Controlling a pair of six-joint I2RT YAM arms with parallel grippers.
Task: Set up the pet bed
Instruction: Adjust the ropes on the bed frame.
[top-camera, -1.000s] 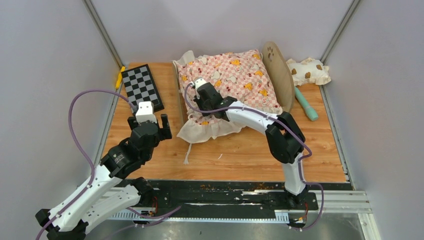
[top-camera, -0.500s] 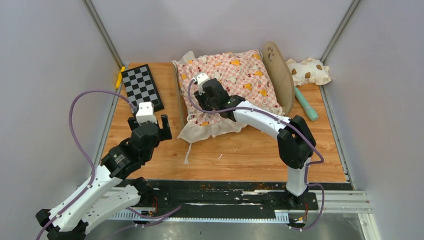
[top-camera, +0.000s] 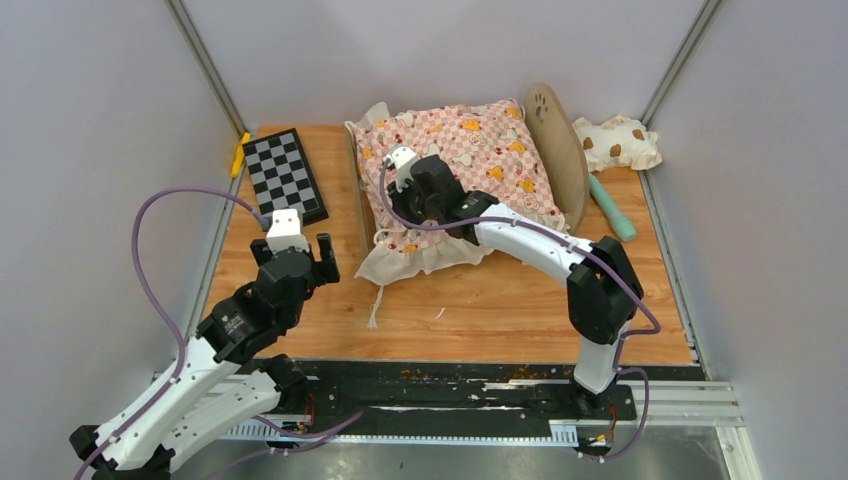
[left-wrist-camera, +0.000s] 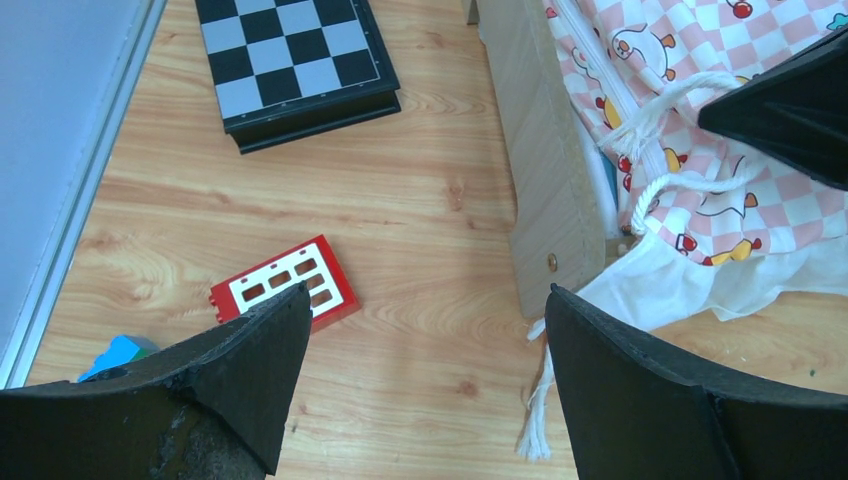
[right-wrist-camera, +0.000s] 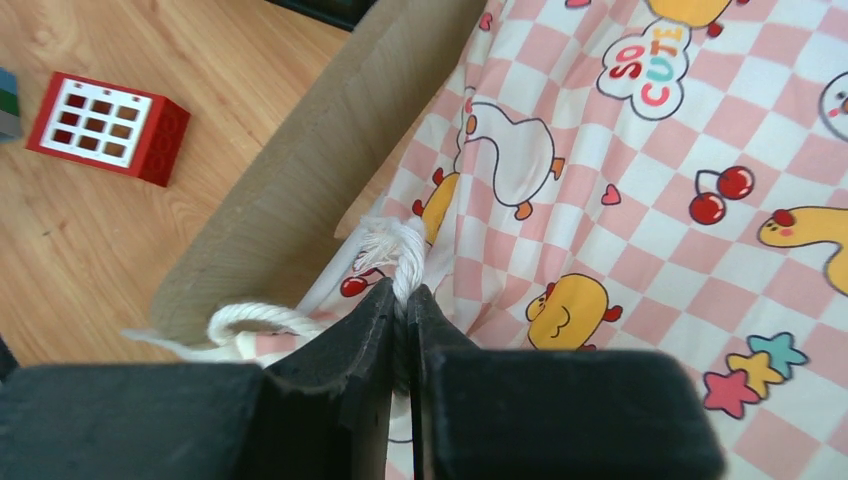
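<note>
Pet bed (top-camera: 556, 150) beneath right claw (right-wrist-camera: 403, 296), clamped on cushion cord (right-wrist-camera: 396, 240); left claw (left-wrist-camera: 425, 305) apart, beside bed.

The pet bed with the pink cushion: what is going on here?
The right gripper is shut on a white cord of the pink checkered cushion, close to the wooden side board of the pet bed. The cushion lies on the bed, its ruffle hanging over the near edge. The left gripper hovers open above the table beside the bed, holding nothing.
</note>
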